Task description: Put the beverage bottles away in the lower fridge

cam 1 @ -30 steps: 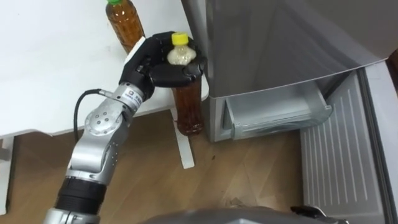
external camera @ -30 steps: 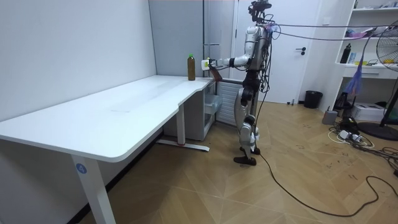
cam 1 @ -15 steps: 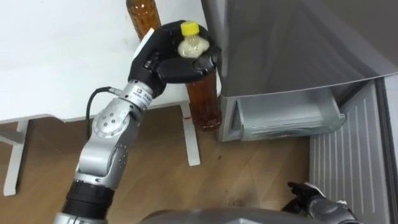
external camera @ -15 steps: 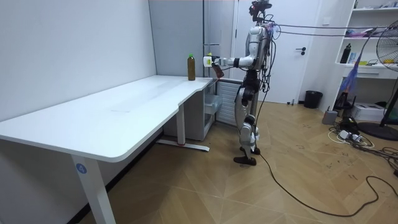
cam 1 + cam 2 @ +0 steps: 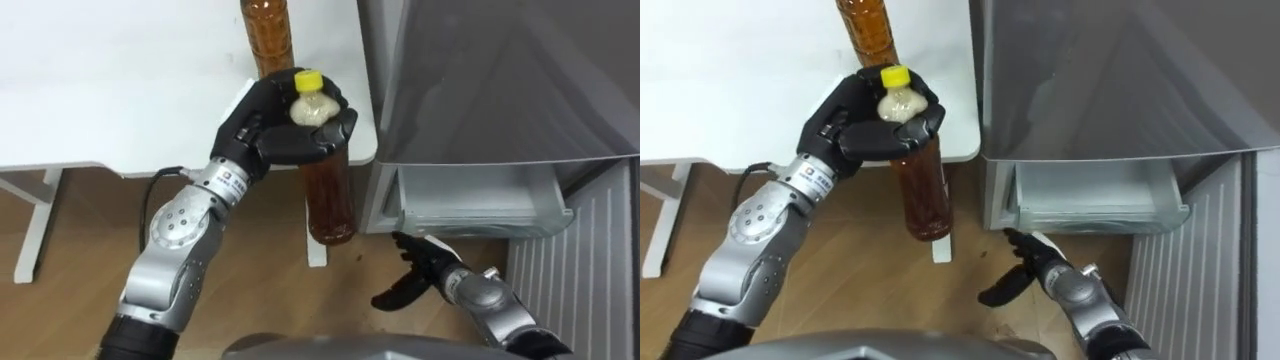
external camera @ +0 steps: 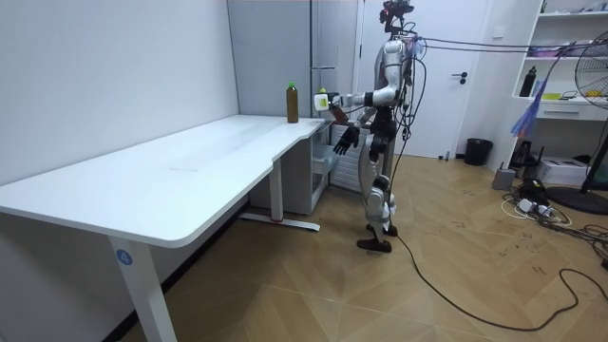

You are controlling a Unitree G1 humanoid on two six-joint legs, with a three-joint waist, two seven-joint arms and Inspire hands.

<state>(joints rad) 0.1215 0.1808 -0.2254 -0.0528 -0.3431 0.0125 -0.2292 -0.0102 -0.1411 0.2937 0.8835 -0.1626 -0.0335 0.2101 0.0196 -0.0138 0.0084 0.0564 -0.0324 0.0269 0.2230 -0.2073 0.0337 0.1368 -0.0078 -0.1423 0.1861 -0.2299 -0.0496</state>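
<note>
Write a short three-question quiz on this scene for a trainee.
1. True or false: the left robot hand is shut on a yellow-capped bottle.
2. Multiple choice: the second bottle stands A) on the white table, B) on the floor, C) on a chair.
3. Fill in: the right robot hand, low near the open fridge drawer, is ____ (open or shut).

Key: 1 true; 2 A; 3 open.

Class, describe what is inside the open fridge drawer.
No drink shows in the visible front part of the drawer. Its rear is covered by the grey fridge front above, so what lies there cannot be seen.
</note>
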